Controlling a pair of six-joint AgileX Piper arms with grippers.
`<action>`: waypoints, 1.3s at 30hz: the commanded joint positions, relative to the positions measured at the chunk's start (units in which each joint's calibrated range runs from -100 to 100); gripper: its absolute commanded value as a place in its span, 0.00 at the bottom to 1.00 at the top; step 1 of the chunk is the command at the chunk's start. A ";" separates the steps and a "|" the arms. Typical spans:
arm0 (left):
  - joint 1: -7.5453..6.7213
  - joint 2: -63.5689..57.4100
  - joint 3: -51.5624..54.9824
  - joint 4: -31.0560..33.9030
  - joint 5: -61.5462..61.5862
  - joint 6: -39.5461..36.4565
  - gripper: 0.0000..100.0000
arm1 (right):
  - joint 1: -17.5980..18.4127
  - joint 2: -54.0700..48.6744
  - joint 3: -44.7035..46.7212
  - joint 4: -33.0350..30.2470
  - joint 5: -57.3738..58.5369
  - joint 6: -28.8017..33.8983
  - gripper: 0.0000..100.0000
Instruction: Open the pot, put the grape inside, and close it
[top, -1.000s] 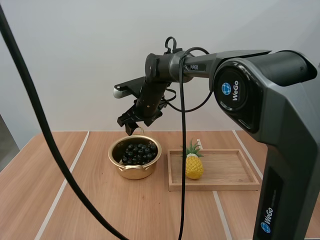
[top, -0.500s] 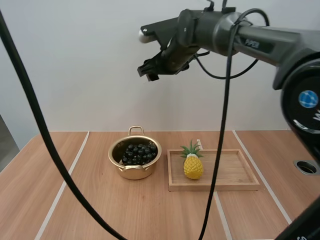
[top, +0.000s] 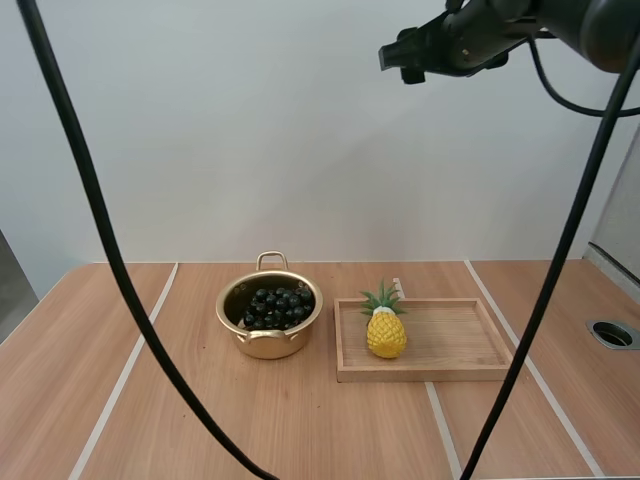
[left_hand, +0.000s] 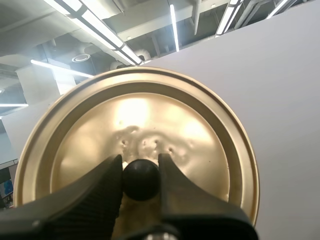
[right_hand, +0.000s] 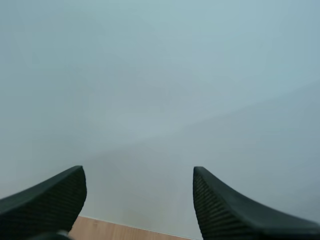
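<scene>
Pinching the lid knob (left_hand: 140, 181) is the left gripper (left_hand: 140, 162); right gripper (top: 403, 58) spread far above the tray side.

This looks like a robot lab. A wood table (top: 200, 420) stands against a plain white wall (top: 250, 130), with an arm (top: 590, 15) overhead at the right.

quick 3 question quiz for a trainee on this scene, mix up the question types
1. True or false: the grapes lie inside the pot.
2. What is the left gripper shut on? A) the lid B) the pot C) nothing
3. Fill in: the pineapple stands on the wooden ____.

Key: 1 true; 2 A; 3 tray.
</scene>
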 joint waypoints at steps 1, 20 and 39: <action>-0.05 1.67 -0.17 0.48 0.45 -0.66 0.00 | -1.96 -3.50 -0.40 0.00 -1.10 0.92 1.00; -0.05 13.82 -0.17 -7.46 18.63 -0.66 0.00 | -5.58 -11.52 -0.25 -1.25 17.55 7.46 0.00; -0.05 23.59 16.57 -21.38 25.10 6.65 0.00 | -5.58 -16.33 -0.25 -4.61 25.03 7.46 0.00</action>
